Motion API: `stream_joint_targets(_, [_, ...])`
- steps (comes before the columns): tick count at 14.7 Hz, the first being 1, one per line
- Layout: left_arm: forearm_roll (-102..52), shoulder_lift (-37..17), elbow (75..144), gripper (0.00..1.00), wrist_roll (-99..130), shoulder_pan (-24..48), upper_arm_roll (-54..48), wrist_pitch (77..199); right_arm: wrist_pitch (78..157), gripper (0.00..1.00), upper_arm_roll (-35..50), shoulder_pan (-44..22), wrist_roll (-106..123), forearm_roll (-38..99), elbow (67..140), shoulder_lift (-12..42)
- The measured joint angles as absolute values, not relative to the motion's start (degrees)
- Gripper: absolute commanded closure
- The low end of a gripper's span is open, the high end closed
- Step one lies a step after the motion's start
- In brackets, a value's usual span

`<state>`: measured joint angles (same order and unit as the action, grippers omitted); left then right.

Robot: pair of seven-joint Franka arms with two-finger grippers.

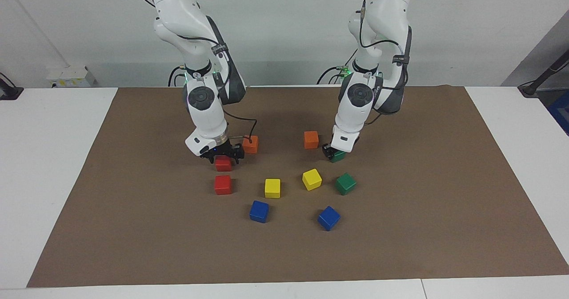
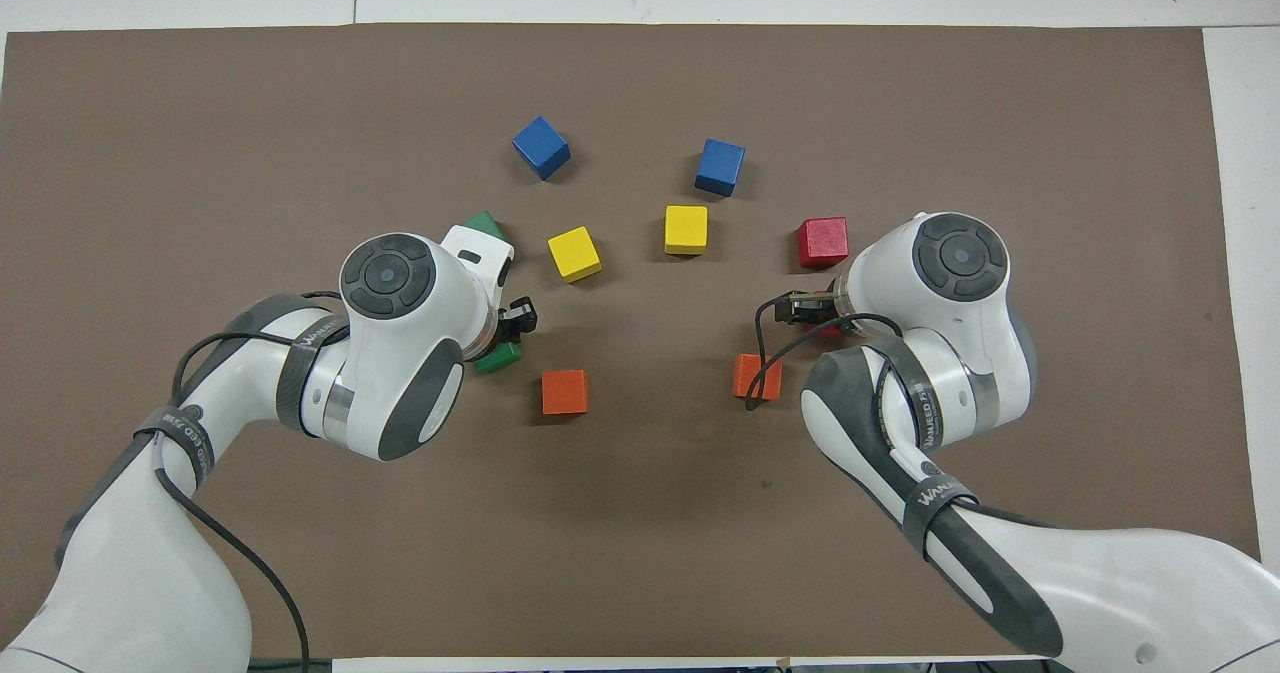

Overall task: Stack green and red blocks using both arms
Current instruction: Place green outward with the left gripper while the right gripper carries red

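My left gripper [image 1: 332,153] is shut on a dark green block [image 1: 339,156] low at the mat, beside an orange cube; whether the block is lifted I cannot tell. From overhead only an edge of that green block [image 2: 497,357] shows under the left gripper [image 2: 508,333]. The other green block [image 1: 345,183] [image 2: 483,223] lies farther from the robots. My right gripper [image 1: 223,156] is open, low over a red block [image 1: 223,164], one finger on each side of its top. From overhead the right gripper [image 2: 815,315] hides nearly all of that block. A second red block [image 1: 222,185] [image 2: 822,242] sits just farther out.
Two orange cubes [image 1: 250,144] [image 1: 311,139] lie between the grippers. Two yellow cubes [image 1: 272,188] [image 1: 311,179] and two blue cubes [image 1: 259,211] [image 1: 328,217] sit farther from the robots. All rest on a brown mat [image 1: 422,228].
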<state>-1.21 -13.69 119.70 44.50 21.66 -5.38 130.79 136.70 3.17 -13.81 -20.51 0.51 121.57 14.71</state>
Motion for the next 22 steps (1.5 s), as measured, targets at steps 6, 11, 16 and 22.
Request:
stream_joint_targets(6, [-1.0,-13.2,110.2,1.0,24.3,11.0,-3.5,120.2,136.2,1.0,3.0,-13.6,-20.5,0.5,120.9,15.3])
stream_joint_targets(11, [0.9,-14.0,108.2,1.0,5.7,0.5,-3.3,120.1,122.4,1.0,2.7,-10.0,-18.0,0.5,111.9,12.4])
stream_joint_targets(16, [1.9,-18.7,104.6,1.0,3.2,-1.4,-3.4,121.8,120.4,1.0,2.3,0.2,-5.7,0.4,109.5,10.9])
stream_joint_targets(22, [2.3,-21.2,104.2,1.0,1.9,-2.4,-3.4,123.1,126.7,1.0,2.2,4.4,3.1,0.4,113.3,13.0])
